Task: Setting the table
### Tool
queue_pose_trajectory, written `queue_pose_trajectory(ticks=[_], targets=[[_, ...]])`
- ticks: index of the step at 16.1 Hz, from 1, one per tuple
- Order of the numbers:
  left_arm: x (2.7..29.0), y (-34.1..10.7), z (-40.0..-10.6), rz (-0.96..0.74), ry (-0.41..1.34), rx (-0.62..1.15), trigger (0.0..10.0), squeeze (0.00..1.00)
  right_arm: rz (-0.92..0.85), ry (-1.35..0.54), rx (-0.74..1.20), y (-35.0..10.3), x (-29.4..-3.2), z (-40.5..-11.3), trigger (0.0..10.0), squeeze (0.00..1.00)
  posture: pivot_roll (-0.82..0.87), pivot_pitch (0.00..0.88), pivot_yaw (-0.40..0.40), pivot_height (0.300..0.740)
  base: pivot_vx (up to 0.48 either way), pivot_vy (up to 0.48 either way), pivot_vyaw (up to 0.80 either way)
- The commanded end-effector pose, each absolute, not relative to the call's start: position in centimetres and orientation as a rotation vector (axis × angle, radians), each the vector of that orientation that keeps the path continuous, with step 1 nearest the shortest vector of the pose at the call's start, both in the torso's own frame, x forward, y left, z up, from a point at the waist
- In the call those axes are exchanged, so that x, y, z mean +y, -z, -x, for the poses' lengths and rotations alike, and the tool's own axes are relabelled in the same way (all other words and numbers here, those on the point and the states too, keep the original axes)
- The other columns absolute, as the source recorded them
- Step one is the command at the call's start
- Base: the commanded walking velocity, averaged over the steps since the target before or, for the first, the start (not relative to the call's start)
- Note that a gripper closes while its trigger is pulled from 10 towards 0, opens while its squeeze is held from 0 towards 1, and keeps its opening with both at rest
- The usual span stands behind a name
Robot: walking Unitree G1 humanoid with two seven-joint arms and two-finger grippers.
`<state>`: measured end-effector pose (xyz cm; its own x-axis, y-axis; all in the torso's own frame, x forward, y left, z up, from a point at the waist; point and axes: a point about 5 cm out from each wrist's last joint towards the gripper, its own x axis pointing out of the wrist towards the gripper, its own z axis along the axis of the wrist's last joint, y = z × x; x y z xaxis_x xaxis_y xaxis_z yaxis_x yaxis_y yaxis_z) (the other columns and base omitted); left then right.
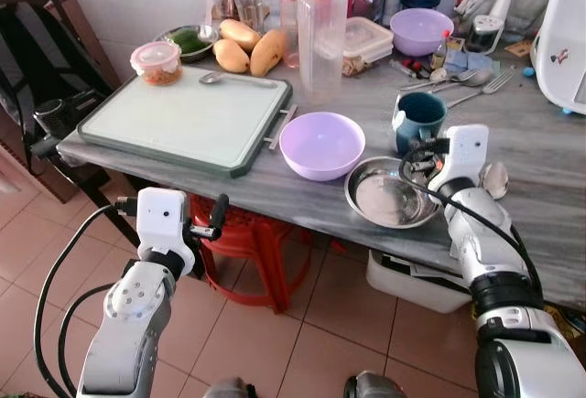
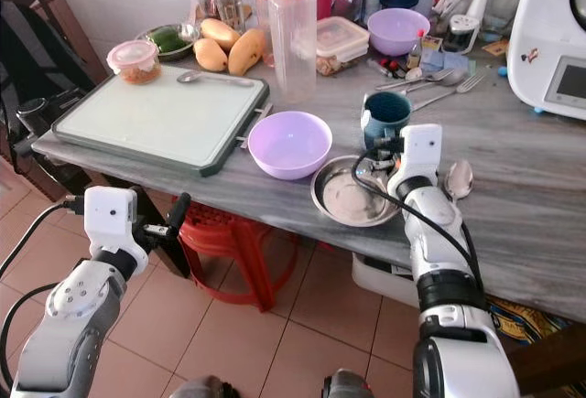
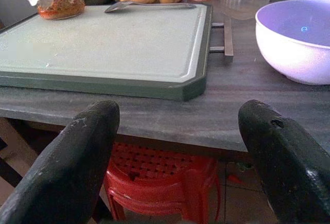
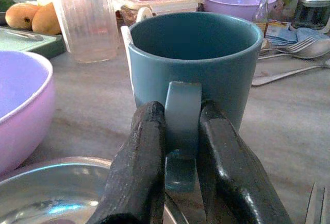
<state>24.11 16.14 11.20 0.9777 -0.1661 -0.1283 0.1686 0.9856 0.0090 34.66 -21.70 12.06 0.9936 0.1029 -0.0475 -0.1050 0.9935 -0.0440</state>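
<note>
Right hand (image 4: 180,183): positioned over the near edge of the grey tabletop (image 1: 549,160), fingers (image 4: 136,172) clamped together on the handle of the teal mug (image 1: 419,120). The wrist view shows one finger on each side of the handle, both pressing it. The mug stands upright on the tabletop, mouth up, handle turned toward the robot.

Steel plate (image 1: 389,195): lies flat just in front of the mug, at the tabletop's near edge, directly under the right wrist. A spoon (image 1: 495,178) rests beside the right wrist, on the side away from the plate.

Purple bowl (image 1: 321,145): upright, just left of the steel plate and the mug, not touching either as far as can be seen. A second purple bowl (image 1: 420,31) stands farther back among jars and bottles.

Cutting board (image 1: 188,119): white with a dark green rim, at the left end of the tabletop, with a spoon (image 1: 233,78) lying on its far edge. A lidded food container (image 1: 157,61) stands on its far left corner. Behind the board are mangoes (image 1: 247,48) and a tall clear bottle with an orange cap (image 1: 322,27). A fork (image 1: 481,91) and further cutlery lie behind the mug.

Left hand (image 1: 207,226): held above tabletop level, in front of the cutting board's near edge, fingers (image 3: 72,162) well apart and holding nothing. A red plastic stool (image 1: 247,242) stands on the tiled floor (image 1: 311,334) under the tabletop, beyond this hand.
</note>
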Motion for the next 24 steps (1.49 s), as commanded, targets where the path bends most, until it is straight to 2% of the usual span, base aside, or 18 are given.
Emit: queue_pose_trajectory(ticks=[1,3,17,22,24], targets=[[16.3,-11.6,-24.2,-0.029,0.164,0.117,10.0,0.00,0.052,-0.119,0.030,-12.6,-21.6,-35.1,10.0,0.83,0.04,0.011,0.082,0.731,0.000,0.000,0.00],[16.3,-11.6,-24.2,-0.029,0.165,0.118,10.0,0.00,0.055,-0.110,0.029,-12.7,-21.8,-35.1,10.0,1.00,0.04,0.009,0.081,0.731,0.000,0.000,0.00],[15.5,-11.3,-25.5,-0.008,0.163,0.107,10.0,0.00,0.118,0.009,-0.101,-14.8,-23.1,-34.0,10.0,1.00,0.01,0.000,0.070,0.731,0.000,0.000,0.00],[15.4,-11.1,-26.3,0.000,0.119,0.070,10.0,0.00,0.193,0.080,-0.227,-16.6,-22.8,-31.8,10.0,1.00,-0.02,0.000,0.054,0.731,0.000,0.000,0.00],[15.7,-11.1,-26.5,-0.011,0.063,0.056,10.0,0.00,0.169,0.105,-0.260,-17.2,-22.3,-30.4,10.0,1.00,-0.03,0.000,0.045,0.731,0.000,0.000,0.00]])
